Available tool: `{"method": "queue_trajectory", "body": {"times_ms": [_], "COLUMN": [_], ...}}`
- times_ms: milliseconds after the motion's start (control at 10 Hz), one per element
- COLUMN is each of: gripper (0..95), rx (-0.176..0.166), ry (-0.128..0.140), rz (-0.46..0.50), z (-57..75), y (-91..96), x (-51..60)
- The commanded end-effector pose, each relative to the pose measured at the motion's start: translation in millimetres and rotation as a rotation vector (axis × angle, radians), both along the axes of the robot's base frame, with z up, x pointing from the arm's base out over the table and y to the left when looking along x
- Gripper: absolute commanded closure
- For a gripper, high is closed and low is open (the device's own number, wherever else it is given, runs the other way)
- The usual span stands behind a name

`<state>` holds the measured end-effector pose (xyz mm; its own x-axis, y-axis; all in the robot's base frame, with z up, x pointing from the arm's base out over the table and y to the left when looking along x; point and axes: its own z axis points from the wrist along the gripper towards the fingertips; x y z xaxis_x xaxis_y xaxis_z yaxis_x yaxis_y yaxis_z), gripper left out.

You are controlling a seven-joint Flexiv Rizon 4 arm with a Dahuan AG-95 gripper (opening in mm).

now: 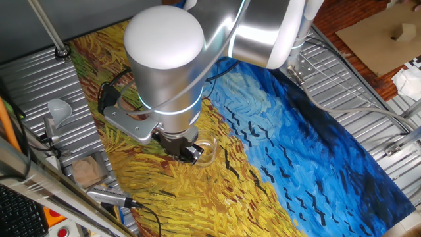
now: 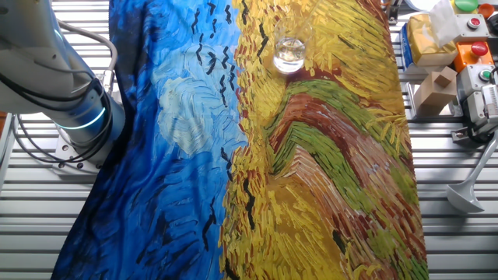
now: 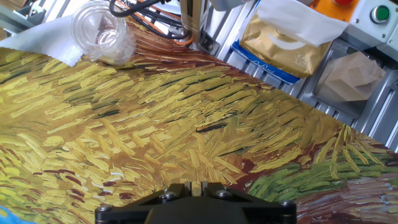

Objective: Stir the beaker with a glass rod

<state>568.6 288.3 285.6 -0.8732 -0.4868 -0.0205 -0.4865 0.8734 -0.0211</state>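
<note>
The beaker (image 1: 206, 153) is a short clear glass cylinder standing upright on the painted cloth. It also shows in the other fixed view (image 2: 289, 53) and at the top left of the hand view (image 3: 99, 31). My gripper (image 1: 189, 153) hangs under the big silver arm, just left of the beaker in that view and above the cloth. In the hand view the gripper (image 3: 196, 185) has its jaws almost together, with only a narrow slit between them and nothing that I can make out in it. I cannot make out a glass rod in any view.
A painted cloth (image 1: 296, 151) covers the table. A white ladle lies on the table off the cloth's edge. A tissue pack (image 3: 292, 43), a brown box (image 3: 351, 74), a button box (image 3: 379, 12) and an upright pale post with cables (image 3: 191, 22) lie beyond the cloth.
</note>
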Motion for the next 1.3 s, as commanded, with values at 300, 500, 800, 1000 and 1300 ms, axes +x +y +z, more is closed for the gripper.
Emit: {"method": "queue_trajectory", "body": {"times_ms": [300, 500, 800, 1000, 1300], "gripper": [95.0, 95.0, 95.0, 95.0, 95.0], "rx": [-0.002, -0.001, -0.003, -0.002, -0.003], "ry": [-0.004, -0.005, -0.004, -0.003, -0.004], "rz": [0.004, 0.007, 0.011, 0.016, 0.023], "z": [-1.7, -3.3, -3.2, -2.0, 0.5], "y": [-1.3, -2.6, -4.5, -6.9, -11.6], "x": [1.0, 2.2, 2.5, 2.2, 1.4]}}
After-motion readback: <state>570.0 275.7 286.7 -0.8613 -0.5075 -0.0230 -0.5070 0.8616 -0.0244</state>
